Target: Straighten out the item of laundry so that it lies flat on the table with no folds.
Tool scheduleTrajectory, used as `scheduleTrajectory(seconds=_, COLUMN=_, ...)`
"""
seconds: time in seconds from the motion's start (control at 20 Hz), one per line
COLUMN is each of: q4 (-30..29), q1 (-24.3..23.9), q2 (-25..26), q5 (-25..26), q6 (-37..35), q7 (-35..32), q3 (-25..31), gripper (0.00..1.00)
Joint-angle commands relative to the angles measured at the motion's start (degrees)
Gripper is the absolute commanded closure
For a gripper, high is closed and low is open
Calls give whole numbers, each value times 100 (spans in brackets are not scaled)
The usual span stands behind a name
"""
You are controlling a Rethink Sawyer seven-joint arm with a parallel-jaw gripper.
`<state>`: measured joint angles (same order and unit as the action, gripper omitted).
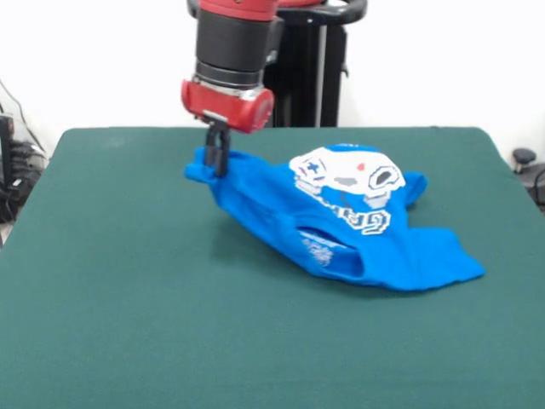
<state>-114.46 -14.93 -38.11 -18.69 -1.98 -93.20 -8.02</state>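
Item: blue T-shirt (341, 234), short-sleeved, bright blue, one piece.
Print: white pixel-style game controller (345, 176) with small red and blue marks; white block lettering below it, only partly readable because the cloth was bent across it.
Location: on the green table (128, 324), in the far right part of the surface as seen from the front camera, well inside every edge.
Condition: crumpled, not flat. The printed panel stood tilted up and faced the camera. A fold ran beneath the lettering, and an opening with a small white mark inside it showed at the lower middle.
Spread: one pointed corner lay out flat at the right, nearest the camera. The left end was drawn out into a narrow tip and lifted off the surface.
Shadow: a dark patch lay on the table under the raised left portion.
Gripper (218, 158): black, hanging from the red and black arm (228, 68), directly over the shirt's left tip.
Grip: fingers pressed together on that tip, pinching a small bunch of blue cloth between them.
Table: dark green, felt-like cover, large compared with the shirt, otherwise bare around it.
Background: black pedestal (306, 72) behind the arm, white wall beyond.
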Motion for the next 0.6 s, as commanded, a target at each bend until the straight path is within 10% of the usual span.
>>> scheduleTrajectory(seconds=0.05, q4=-337, q1=-279, q2=286, q5=521, q6=211, q7=-743, q3=610, gripper=100)
scheduleTrajectory(seconds=0.3, q4=-214, q1=-224, q2=380, q5=727, q6=369, q7=-919, q3=698, gripper=100)
scheduleTrajectory(seconds=0.35, q4=-173, q1=-182, q2=383, q5=769, q6=316, q7=-960, q3=708, gripper=0)
scheduleTrajectory(seconds=0.6, q4=-211, q1=-32, q2=229, q5=495, q6=313, q7=-1351, q3=887, gripper=0)
